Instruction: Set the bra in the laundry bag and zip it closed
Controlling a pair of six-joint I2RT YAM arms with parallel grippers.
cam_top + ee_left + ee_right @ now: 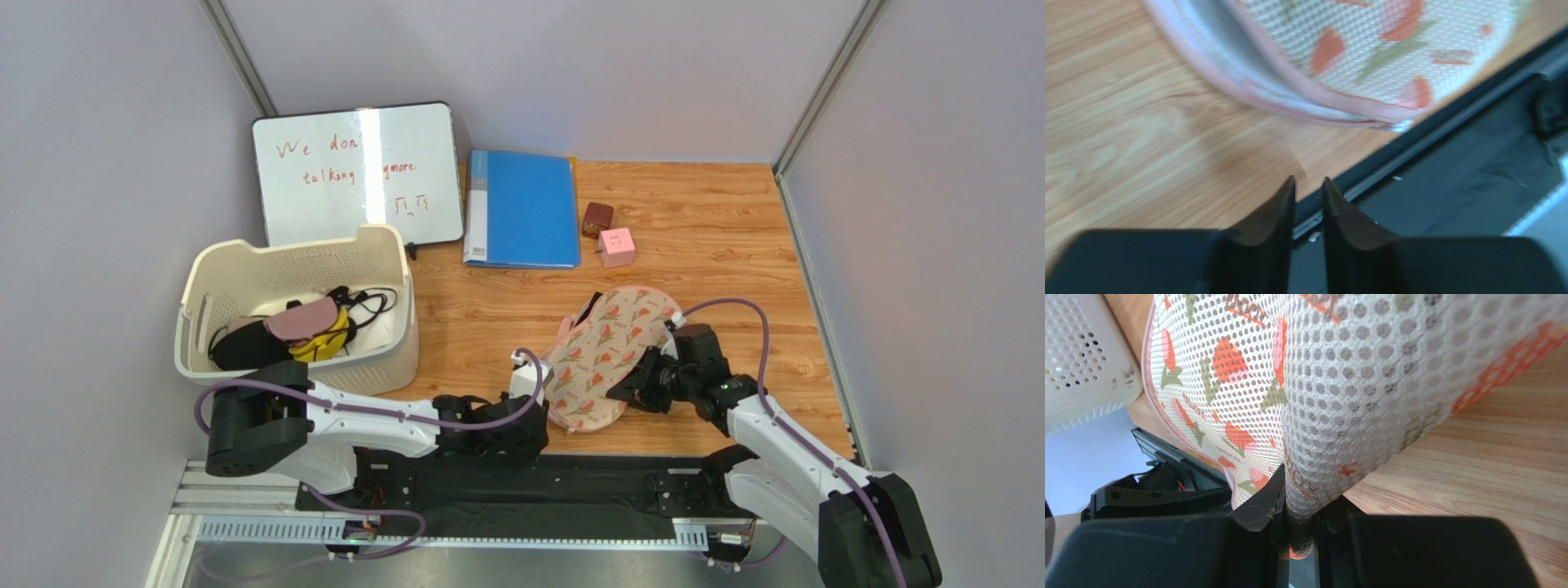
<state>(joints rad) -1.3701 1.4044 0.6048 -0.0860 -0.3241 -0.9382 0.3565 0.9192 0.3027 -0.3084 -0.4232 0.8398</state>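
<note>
The laundry bag [607, 355] lies on the wooden table, closed side up, its printed mesh and pink zip edging facing me. My right gripper [632, 386] is at its right edge, shut on a pinched fold of the bag's mesh [1321, 373]; the fold fills the space between the jaws [1300, 496]. My left gripper [543, 402] sits at the bag's near-left end. In the left wrist view its jaws [1309, 180] stand a little apart with nothing between them, just short of the bag's pink rim [1333, 113]. The bra shows only as a black bit at the bag's back-left edge.
A cream plastic basket [294, 251] with pink, yellow and black garments stands at the left. A whiteboard [356, 172], a blue folder [524, 208], a brown box [597, 218] and a pink cube [617, 245] lie at the back. The black base rail [1444, 153] runs along the near edge.
</note>
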